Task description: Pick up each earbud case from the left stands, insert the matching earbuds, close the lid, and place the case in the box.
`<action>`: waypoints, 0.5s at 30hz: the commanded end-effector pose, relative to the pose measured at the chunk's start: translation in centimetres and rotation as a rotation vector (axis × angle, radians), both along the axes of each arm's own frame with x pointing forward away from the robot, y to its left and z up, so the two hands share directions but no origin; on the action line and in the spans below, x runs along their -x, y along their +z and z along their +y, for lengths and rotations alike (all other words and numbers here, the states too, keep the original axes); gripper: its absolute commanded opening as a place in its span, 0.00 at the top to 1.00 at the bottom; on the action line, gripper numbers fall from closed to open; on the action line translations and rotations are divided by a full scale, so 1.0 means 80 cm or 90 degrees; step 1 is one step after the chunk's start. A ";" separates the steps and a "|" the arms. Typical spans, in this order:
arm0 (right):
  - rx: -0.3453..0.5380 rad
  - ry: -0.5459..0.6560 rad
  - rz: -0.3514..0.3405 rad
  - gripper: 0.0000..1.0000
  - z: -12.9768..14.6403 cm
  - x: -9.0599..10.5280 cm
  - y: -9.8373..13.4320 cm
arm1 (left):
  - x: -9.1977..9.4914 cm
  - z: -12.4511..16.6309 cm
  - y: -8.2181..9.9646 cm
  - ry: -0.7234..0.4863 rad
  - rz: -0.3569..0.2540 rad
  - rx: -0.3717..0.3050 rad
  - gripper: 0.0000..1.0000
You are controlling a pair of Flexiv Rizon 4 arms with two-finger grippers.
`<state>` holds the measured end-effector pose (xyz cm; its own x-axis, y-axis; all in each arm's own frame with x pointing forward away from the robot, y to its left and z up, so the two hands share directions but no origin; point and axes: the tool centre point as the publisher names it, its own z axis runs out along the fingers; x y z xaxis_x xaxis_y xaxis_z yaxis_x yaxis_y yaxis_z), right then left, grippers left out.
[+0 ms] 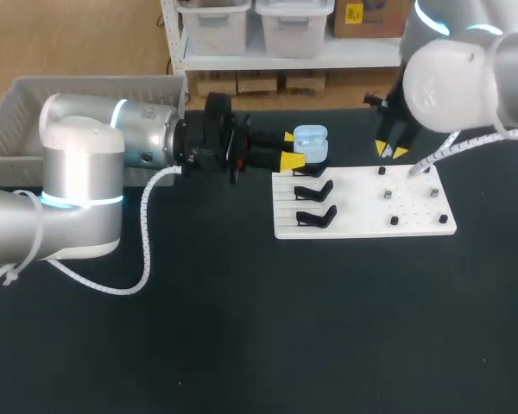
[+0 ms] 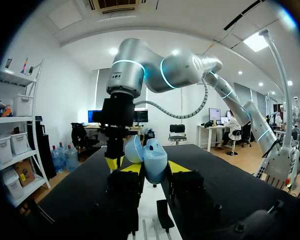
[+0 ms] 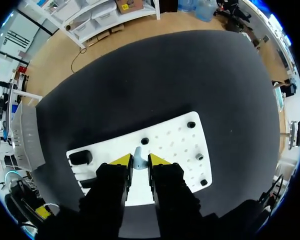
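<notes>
A light blue earbud case with its lid standing open is held off the table, my left gripper shut on its body just beyond the white board's far left corner. In the left wrist view the case sits upright between the yellow tips. My right gripper hangs over the board's far right part. In its own view that gripper is shut on a small pale earbud above the white board. Two black stands on the board's left side are bare.
Small black pegs dot the right half of the board. A grey basket stands at the table's far left, behind my left arm. My right arm's fingers hang close beside the held case in the left wrist view.
</notes>
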<state>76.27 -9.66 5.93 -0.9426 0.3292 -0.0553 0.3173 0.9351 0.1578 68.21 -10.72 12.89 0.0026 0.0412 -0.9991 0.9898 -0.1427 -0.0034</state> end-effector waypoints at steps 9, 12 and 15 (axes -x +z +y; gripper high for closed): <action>-0.003 0.088 -0.069 1.00 0.028 0.078 0.151 | 0.002 0.000 -0.001 0.004 -0.002 0.002 1.00; -0.001 0.114 -0.073 1.00 0.044 0.092 0.177 | 0.002 0.000 -0.001 0.004 -0.002 0.002 1.00; -0.003 0.138 -0.072 1.00 0.059 0.103 0.196 | 0.002 0.000 -0.001 0.004 -0.002 0.002 1.00</action>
<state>70.20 -5.18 18.99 -0.9832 0.1228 -0.1349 0.0952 0.9762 0.1946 68.21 -10.72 12.89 0.0026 0.0412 -0.9991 0.9898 -0.1427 -0.0034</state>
